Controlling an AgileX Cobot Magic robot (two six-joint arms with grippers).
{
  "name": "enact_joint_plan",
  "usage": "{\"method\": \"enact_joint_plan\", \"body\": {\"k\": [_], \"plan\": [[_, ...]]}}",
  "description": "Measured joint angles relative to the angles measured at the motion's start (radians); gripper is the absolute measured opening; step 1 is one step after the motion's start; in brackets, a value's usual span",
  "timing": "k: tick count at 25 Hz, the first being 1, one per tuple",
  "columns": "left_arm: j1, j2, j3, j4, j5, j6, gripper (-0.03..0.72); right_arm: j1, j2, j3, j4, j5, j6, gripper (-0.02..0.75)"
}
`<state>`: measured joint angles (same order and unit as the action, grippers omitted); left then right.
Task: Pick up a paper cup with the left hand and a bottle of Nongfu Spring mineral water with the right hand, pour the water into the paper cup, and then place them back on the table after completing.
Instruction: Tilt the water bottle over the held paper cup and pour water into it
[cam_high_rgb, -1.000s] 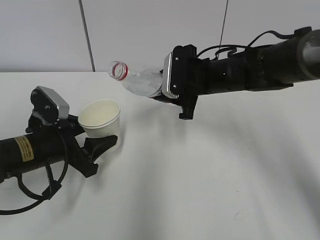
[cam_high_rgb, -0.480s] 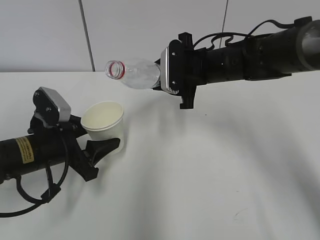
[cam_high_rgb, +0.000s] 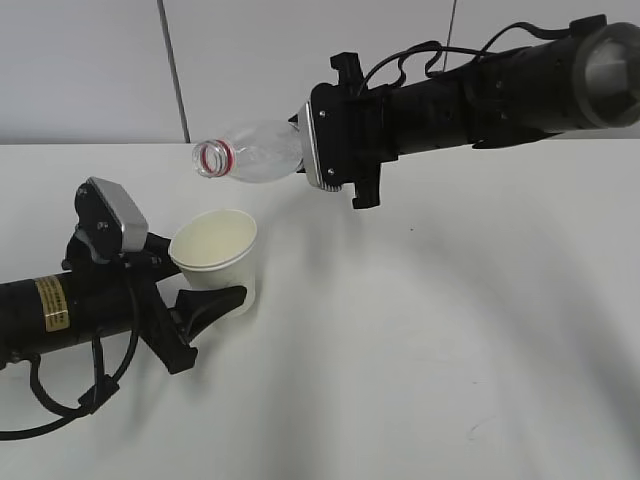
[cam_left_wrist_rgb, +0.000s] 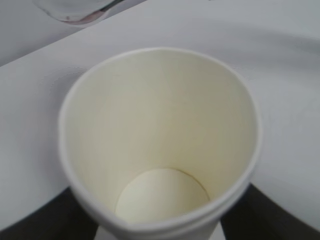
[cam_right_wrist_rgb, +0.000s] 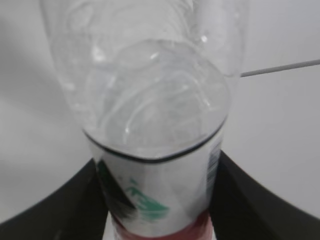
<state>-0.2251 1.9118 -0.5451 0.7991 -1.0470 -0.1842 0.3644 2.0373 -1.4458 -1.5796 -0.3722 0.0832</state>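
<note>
Thin clear plastic bottle (cam_high_rgb: 252, 152), uncapped, red neck ring, lying near horizontal in the air with mouth aimed left and slightly down, above and a bit right of the cup (cam_high_rgb: 215, 258). Likely light and partly filled, walls soft enough to buckle under a hard squeeze, wet plastic possibly slippery. Best held on the labelled lower body, where the right hand (cam_high_rgb: 312, 150) already clamps it; right wrist view shows both jaws pressed against the label band.

Paper cup: very light, thin-walled, easy to crush or tip; rim weakest, so hold at mid to lower wall. Left hand (cam_high_rgb: 200, 300) pinching it there, dark jaws visible on both sides of the base in the left wrist view. Cup tilted a little toward the left arm, whether raised off the table (cam_high_rgb: 450, 350) or touching it not clear. Inside looks dry, no water seen on the bottom, no stream visible from the bottle mouth.

Versus a second ago: bottle shifted left and up, mouth rotated from pointing up-left to level or slightly down, right arm raised. Cup moved slightly right and down in the exterior view. Both grips unchanged.
</note>
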Motion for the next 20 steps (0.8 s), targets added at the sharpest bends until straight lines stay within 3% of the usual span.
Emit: {"method": "enact_joint_plan", "body": {"k": [20], "plan": [[0.0, 0.0, -0.003, -0.015, 0.019, -0.001, 0.429, 0.004, 0.0, -0.017, -0.059, 0.06, -0.076, 0.407]]}}
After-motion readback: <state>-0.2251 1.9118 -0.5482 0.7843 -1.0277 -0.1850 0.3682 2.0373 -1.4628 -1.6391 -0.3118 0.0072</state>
